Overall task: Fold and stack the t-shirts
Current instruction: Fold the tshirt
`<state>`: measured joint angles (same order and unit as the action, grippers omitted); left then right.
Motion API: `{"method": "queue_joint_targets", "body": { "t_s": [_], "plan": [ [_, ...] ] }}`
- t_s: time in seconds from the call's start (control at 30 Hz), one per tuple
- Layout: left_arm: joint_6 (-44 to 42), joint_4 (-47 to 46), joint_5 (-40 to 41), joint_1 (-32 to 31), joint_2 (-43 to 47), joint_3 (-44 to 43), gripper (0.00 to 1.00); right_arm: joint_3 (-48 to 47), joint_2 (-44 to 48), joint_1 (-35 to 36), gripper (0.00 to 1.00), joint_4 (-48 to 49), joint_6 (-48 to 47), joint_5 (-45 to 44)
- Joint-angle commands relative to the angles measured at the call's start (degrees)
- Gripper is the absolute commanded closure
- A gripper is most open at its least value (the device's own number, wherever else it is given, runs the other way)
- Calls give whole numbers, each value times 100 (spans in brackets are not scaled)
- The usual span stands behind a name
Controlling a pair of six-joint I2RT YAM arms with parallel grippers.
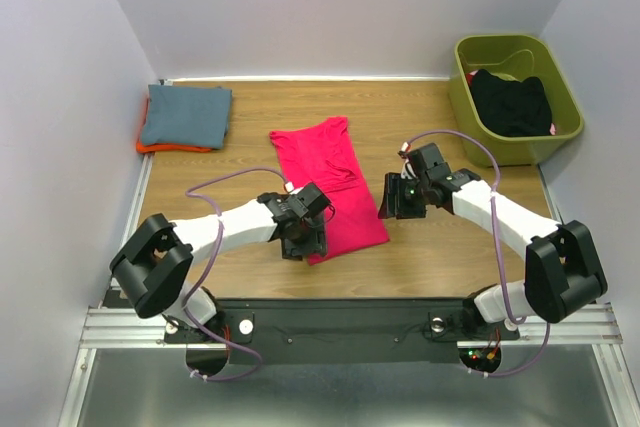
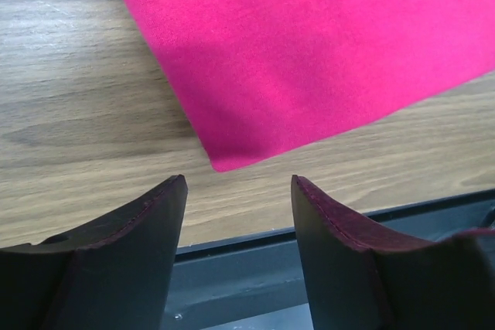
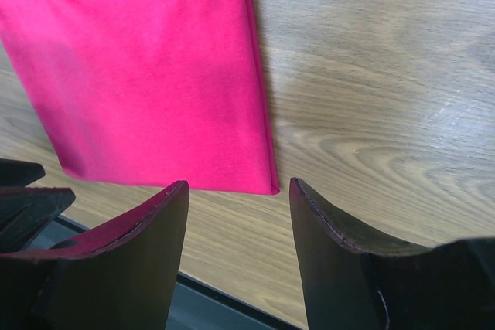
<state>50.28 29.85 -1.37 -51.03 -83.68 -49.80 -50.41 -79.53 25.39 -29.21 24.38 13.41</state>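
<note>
A magenta-pink t-shirt (image 1: 330, 182) lies folded into a long strip on the table middle; it also shows in the left wrist view (image 2: 325, 52) and the right wrist view (image 3: 147, 75). My left gripper (image 1: 303, 239) is open and empty over its near left corner (image 2: 220, 161). My right gripper (image 1: 397, 202) is open and empty beside its near right corner (image 3: 271, 187). A folded slate blue-grey shirt (image 1: 186, 114) lies on an orange shirt (image 1: 150, 146) at the far left. A black garment (image 1: 512, 102) sits in the bin.
An olive-green plastic bin (image 1: 480, 122) stands at the far right corner. The table's dark front rail (image 2: 309, 222) runs just below both grippers. White walls close the left, back and right sides.
</note>
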Motion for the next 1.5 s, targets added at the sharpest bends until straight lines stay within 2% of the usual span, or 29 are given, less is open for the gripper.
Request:
{"method": "queue_joint_targets", "body": {
  "t_s": [0.0,0.07,0.1,0.2,0.4,0.67,0.97,1.17,1.23,1.3,1.47],
  "plan": [
    [245,153,93,-4,-174,-118,35,32,-36,72,39,21,-12,-40],
    [245,127,75,-4,-280,-74,37,5,-54,72,39,21,-30,4],
    [237,118,23,5,-411,-48,41,5,-63,72,39,38,-30,13],
    [123,109,-65,5,-727,-126,47,5,-98,80,39,56,-56,30],
    [-36,188,-74,14,-1150,-319,49,32,-151,89,39,100,-100,-14],
    [-80,162,-145,75,-1256,-267,54,154,-335,168,39,100,-92,-145],
    [-212,21,-285,137,-1370,-223,73,163,-775,467,39,74,84,-418],
    [-238,-75,-347,181,-1344,-144,95,128,-889,590,39,38,137,-532],
    [-247,-93,-364,189,-1326,-118,96,137,-889,590,39,12,163,-620],
    [-256,-110,-364,198,-1326,-109,97,128,-915,590,41,-14,172,-629],
    [-265,-146,-382,207,-1300,-91,99,146,-1012,634,53,-164,164,-559]
  ]
}}
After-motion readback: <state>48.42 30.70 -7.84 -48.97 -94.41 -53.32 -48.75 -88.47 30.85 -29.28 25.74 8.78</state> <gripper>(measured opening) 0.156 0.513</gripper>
